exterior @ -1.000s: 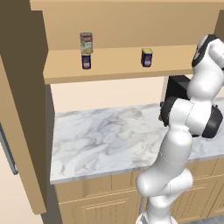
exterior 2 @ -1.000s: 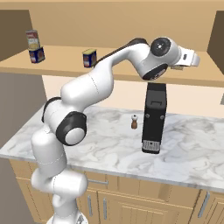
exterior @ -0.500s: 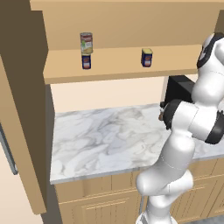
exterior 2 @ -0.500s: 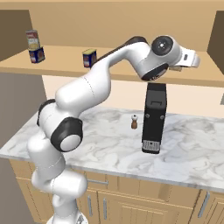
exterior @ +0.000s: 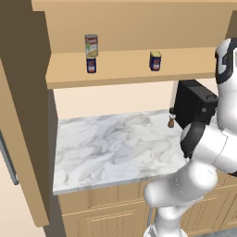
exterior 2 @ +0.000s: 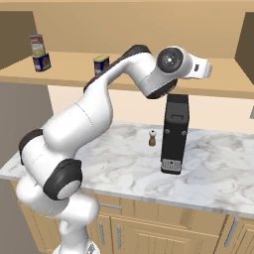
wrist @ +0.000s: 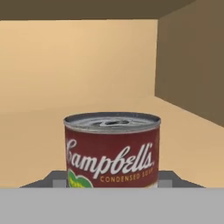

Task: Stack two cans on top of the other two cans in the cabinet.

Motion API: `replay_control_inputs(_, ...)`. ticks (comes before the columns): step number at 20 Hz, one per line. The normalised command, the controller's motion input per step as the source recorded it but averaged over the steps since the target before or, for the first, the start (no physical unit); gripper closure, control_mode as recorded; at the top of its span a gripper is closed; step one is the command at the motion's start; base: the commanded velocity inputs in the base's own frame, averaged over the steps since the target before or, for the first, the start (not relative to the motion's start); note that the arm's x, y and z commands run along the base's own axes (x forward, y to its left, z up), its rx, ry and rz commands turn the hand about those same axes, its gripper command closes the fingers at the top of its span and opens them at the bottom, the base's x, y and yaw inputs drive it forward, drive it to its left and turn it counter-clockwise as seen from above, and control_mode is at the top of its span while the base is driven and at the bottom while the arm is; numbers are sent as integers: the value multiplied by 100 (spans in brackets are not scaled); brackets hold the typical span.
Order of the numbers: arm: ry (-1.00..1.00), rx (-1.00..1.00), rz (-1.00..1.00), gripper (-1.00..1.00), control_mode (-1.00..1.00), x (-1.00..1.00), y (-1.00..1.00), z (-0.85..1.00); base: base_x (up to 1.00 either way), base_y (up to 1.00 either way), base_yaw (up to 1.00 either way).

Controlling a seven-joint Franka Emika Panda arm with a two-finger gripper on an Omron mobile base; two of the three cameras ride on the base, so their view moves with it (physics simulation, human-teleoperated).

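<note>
Rendered, evenly bright, diffuse light; no glare. No shadow under the cabinet (exterior: 139, 69) shelf. Hand view slightly soft.

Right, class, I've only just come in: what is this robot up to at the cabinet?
The arm reaches into the cabinet shelf. Its gripper is shut on a Campbell's soup can. One tall can already stands on a short blue can at the left. The second blue can has nothing on it yet.
</note>
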Motion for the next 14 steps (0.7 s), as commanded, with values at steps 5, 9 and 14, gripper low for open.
replay_control_inputs(5,-18,0,9,100,-100,-28,54,4,0,0,0)
replay_control_inputs(9,-1,0,5,100,-100,-20,40,29,0,0,0)
replay_control_inputs(14,2,0,2,100,-100,-17,41,33,0,0,0)
